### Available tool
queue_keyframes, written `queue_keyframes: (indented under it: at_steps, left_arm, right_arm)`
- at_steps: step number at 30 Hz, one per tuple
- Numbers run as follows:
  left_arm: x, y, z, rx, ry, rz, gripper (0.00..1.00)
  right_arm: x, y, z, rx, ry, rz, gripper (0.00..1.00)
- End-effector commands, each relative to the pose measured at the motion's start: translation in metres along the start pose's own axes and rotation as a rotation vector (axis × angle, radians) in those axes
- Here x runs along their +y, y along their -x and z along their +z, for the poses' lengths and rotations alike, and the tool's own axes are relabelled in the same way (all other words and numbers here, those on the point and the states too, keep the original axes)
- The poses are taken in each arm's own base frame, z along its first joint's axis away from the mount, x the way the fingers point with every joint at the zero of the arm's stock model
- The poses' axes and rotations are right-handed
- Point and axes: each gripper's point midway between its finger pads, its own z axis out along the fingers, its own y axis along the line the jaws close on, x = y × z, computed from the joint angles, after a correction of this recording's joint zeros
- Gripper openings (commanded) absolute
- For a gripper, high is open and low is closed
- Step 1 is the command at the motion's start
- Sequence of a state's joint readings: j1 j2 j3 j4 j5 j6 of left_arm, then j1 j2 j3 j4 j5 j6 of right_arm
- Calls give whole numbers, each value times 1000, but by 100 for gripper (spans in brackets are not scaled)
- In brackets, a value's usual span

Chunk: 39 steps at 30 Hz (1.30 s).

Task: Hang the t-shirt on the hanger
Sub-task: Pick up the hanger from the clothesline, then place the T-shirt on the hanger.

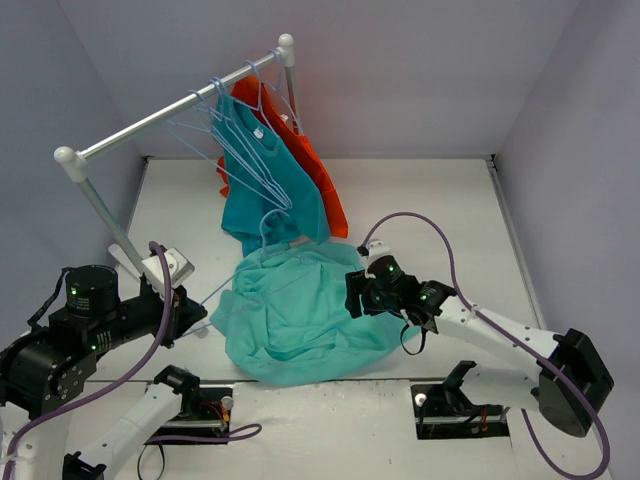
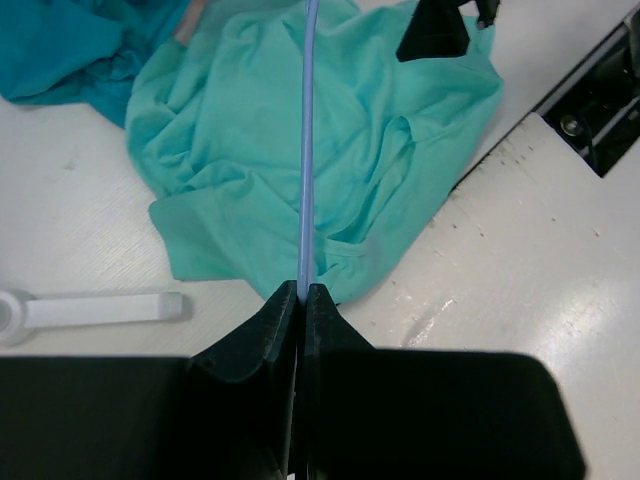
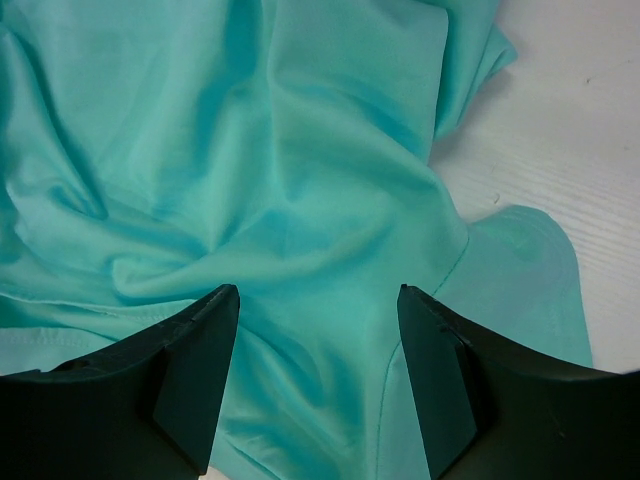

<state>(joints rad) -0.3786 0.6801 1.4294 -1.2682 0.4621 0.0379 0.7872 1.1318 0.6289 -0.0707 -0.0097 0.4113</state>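
The black, wedge-shaped left gripper (image 2: 302,296) is pinched tight on the thin light-blue wire hanger (image 2: 308,150). The wire runs out across the crumpled, softly creased mint-green cloth t-shirt (image 2: 400,150), heaped on the white table (image 2: 80,230). The right gripper (image 3: 318,305) hangs over its folds, jaws part open.

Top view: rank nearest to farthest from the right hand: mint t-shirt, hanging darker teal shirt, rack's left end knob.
1. mint t-shirt, on the table right at the right hand.
2. darker teal shirt, hanging behind, toward the left.
3. rack's left end knob, far left.
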Motion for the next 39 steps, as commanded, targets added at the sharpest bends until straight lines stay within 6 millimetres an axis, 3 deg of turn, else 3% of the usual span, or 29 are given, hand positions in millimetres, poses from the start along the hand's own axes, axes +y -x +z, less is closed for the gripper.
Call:
queue_keyframes:
  at_steps: [1, 5, 9, 16, 20, 22, 25, 28, 30, 34, 39]
  left_arm:
    - [-13, 18, 10, -47, -109, 52, 0]
    - [-15, 22, 16, -67, -133, 39, 0]
    - [-16, 23, 25, -76, -158, 26, 0]
    - [-15, 26, 49, -122, -189, -34, 0]
    - [-9, 30, 62, -191, -174, -53, 0]
    - [-6, 30, 65, -205, -157, -69, 0]
    - [-1, 30, 66, -220, -129, -78, 0]
    - [2, 30, 67, -226, -112, -80, 0]
    - [5, 30, 67, -226, -93, -86, 0]
    - [7, 29, 71, -218, -87, -93, 0]
    - [8, 31, 74, -213, -90, -95, 0]
  right_arm:
    - [9, 7, 13, 8, 6, 25, 61]
    - [-2, -11, 32, 88, -51, 41, 61]
    - [-21, -11, 50, 115, -133, 45, 60]
    - [-51, 23, 76, 104, -224, 41, 58]
    - [-73, 61, 90, 64, -275, 8, 57]
    - [-69, 84, 84, 11, -265, -4, 58]
    - [-59, 101, 63, -61, -245, 15, 59]
    - [-54, 94, 41, -90, -265, 39, 61]
    - [-48, 77, 29, -87, -264, 60, 61]
    - [-46, 44, 16, -49, -296, 102, 61]
    - [-33, 7, 13, 23, -294, 101, 60]
